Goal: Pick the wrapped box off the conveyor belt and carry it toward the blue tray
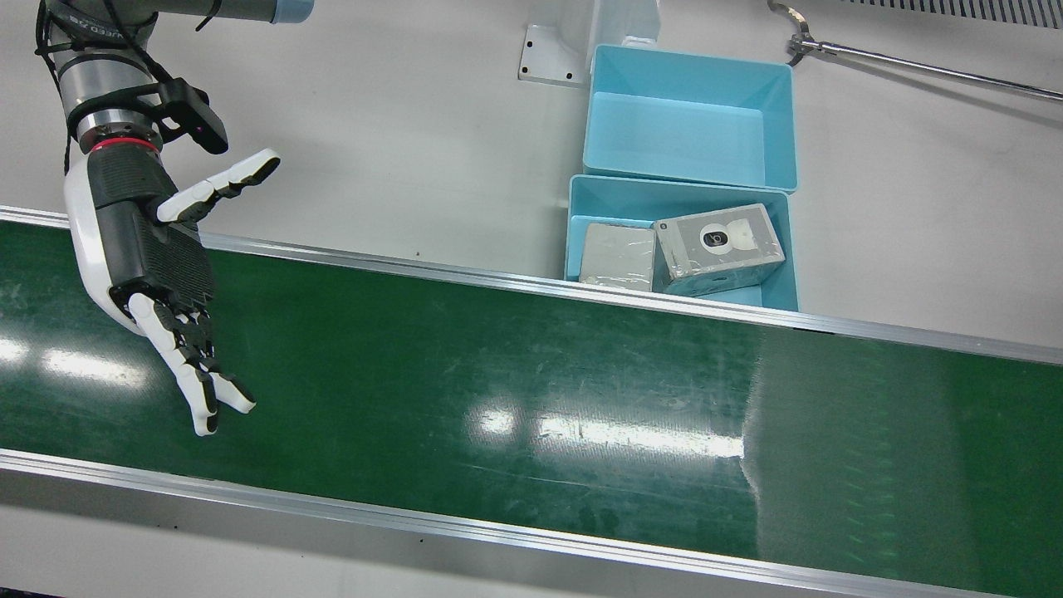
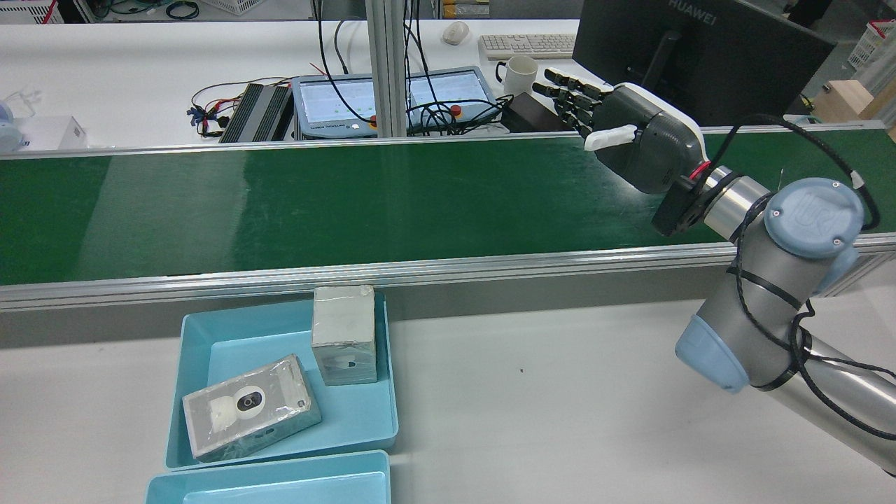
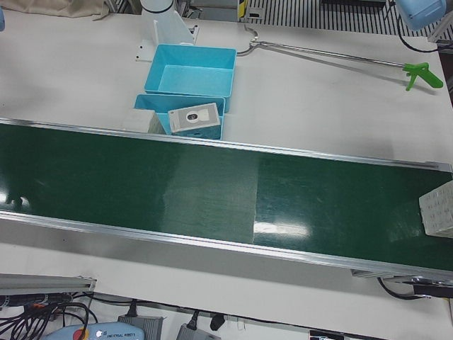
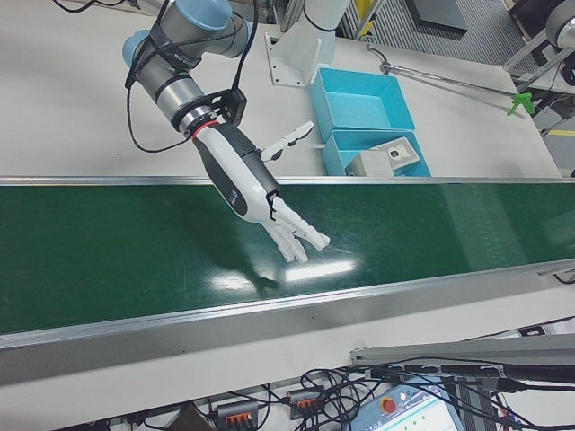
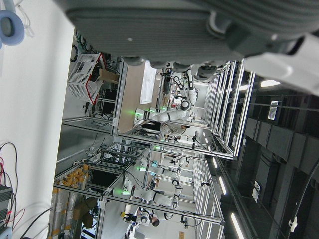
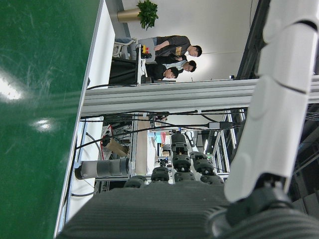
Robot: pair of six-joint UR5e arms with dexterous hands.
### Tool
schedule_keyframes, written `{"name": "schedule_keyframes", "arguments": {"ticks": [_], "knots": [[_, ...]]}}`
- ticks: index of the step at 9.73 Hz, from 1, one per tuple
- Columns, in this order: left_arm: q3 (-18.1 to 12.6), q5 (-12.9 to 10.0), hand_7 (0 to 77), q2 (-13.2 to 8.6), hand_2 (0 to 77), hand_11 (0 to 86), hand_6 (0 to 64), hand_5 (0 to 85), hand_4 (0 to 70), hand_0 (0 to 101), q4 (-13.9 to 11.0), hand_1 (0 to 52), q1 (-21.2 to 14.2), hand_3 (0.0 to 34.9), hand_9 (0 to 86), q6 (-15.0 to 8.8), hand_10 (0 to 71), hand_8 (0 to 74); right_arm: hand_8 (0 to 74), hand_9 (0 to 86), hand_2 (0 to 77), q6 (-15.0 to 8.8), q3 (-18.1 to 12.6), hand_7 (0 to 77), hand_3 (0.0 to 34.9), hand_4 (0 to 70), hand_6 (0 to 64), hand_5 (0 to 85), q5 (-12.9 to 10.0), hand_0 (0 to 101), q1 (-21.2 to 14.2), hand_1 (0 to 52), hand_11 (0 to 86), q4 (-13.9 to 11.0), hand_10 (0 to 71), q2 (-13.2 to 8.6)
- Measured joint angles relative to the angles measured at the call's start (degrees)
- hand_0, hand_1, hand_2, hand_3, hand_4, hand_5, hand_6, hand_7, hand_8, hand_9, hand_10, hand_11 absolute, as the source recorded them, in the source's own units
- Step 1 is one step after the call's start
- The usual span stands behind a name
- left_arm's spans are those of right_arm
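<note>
– While logging the belt: what sits on the green conveyor belt, near rail first?

– Over the belt's right-arm end, the right hand, white and dark grey, palm turned toward the middle of the belt. Fingers wide and straight, thumb out toward the far rail, nothing held. Contact with the belt: cannot tell. At the opposite end, cut off by the left-front view's edge, a white grid-patterned object; identity unclear.

– Location of the wrapped box?

– Two lie in the near light-blue plastic tray, which stands on the white table against the belt's far rail. The plain grey film-wrapped box is in the tray corner nearest the rail. The grey film-wrapped box with a camera picture lies tilted just beside it.

– Beyond that?

– A second light-blue tray touches the first on its far side. Further out on the table, a long metal grabber tool.

– Left hand?

– The left hand shows only in its own camera, as a dark grey underside. Finger spread: cannot tell.
</note>
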State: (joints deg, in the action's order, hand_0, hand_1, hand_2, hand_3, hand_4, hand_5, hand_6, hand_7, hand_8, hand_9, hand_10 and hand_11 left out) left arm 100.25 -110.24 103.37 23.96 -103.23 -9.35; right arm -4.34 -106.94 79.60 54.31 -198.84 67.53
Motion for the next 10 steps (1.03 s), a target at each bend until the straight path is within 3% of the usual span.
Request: {"name": "schedule_keyframes", "arguments": {"ticks": [1, 2, 4, 5, 6, 8, 9, 10], "knots": [[0.0, 0.0, 0.5, 0.0, 1.1, 0.5, 0.5, 1.1, 0.0, 0, 0.0, 0.0, 0.0, 0.0, 0.5, 0.0, 0.0, 0.5, 3.3, 1.6, 4.9, -0.03, 0.03, 12.0, 0.0, 10.4, 5.5, 0.0, -0.02, 45, -0.09, 9.3, 1.6, 0.0, 0.0, -0.05], [0.0, 0.0, 0.5, 0.0, 0.5, 0.5, 0.5, 1.1, 0.0, 0, 0.0, 0.0, 0.0, 0.0, 0.0, 0.0, 0.0, 0.5, 3.3, 1.6, 5.5, -0.04, 0.45, 12.0, 0.0, 12.5, 5.5, 7.6, -0.06, 45, -0.1, 9.3, 1.1, 0.02, 0.0, -0.38], [0.0, 0.0, 0.5, 0.0, 1.1, 0.5, 0.5, 1.1, 0.0, 0, 0.0, 0.0, 0.0, 0.0, 0.0, 0.0, 0.0, 0.5, 4.9, 5.4, 5.5, -0.17, 1.9, 13.6, 0.0, 12.5, 6.0, 6.5, -0.07, 45, -0.09, 9.3, 1.1, 0.03, 0.0, -2.23], [0.0, 0.0, 0.5, 0.0, 1.1, 0.5, 0.5, 1.1, 0.0, 0, 0.0, 0.0, 0.0, 0.0, 0.0, 0.0, 0.5, 0.5, 4.9, 3.8, 11.4, -0.25, 2.86, 15.3, 0.0, 13.6, 7.6, 7.6, -0.06, 48, -0.09, 15.8, 1.1, 0.05, 0.0, -3.43], [0.0, 0.0, 0.5, 0.0, 1.1, 0.5, 0.5, 1.1, 0.0, 0, 0.0, 0.0, 0.0, 0.0, 0.0, 0.0, 0.0, 0.5, 4.9, 3.8, 11.4, -0.29, 4.19, 15.3, 0.0, 13.6, 7.6, 7.6, -0.06, 48, -0.12, 15.8, 1.1, 0.38, 0.0, -4.76], [0.0, 0.0, 0.5, 0.0, 1.1, 0.5, 0.0, 1.1, 0.0, 0, 0.0, 0.0, 0.0, 0.0, 0.0, 0.0, 0.0, 0.5, 5.5, 4.9, 12.0, -0.22, 7.45, 16.4, 0.0, 14.7, 7.6, 8.2, -0.04, 48, -0.4, 13.6, 1.1, 3.55, 0.0, -6.17], [0.0, 0.0, 0.5, 0.0, 0.5, 0.5, 0.5, 1.1, 0.0, 0, 0.0, 0.0, 0.0, 0.0, 0.0, 0.0, 0.5, 0.5, 6.5, 7.6, 10.4, -0.14, 8.92, 21.8, 0.0, 19.6, 10.4, 10.9, -0.01, 47, -0.58, 11.5, 1.1, 5.47, 0.0, -6.56], [0.0, 0.0, 0.5, 0.0, 0.5, 0.5, 0.5, 1.1, 0.0, 0, 0.0, 0.0, 0.0, 0.0, 0.0, 0.0, 0.5, 0.5, 6.5, 7.6, 9.8, -0.1, 9.76, 24.5, 0.0, 21.3, 11.4, 12.5, 0.01, 47, -0.69, 12.5, 1.1, 6.62, 0.0, -6.78]]}}
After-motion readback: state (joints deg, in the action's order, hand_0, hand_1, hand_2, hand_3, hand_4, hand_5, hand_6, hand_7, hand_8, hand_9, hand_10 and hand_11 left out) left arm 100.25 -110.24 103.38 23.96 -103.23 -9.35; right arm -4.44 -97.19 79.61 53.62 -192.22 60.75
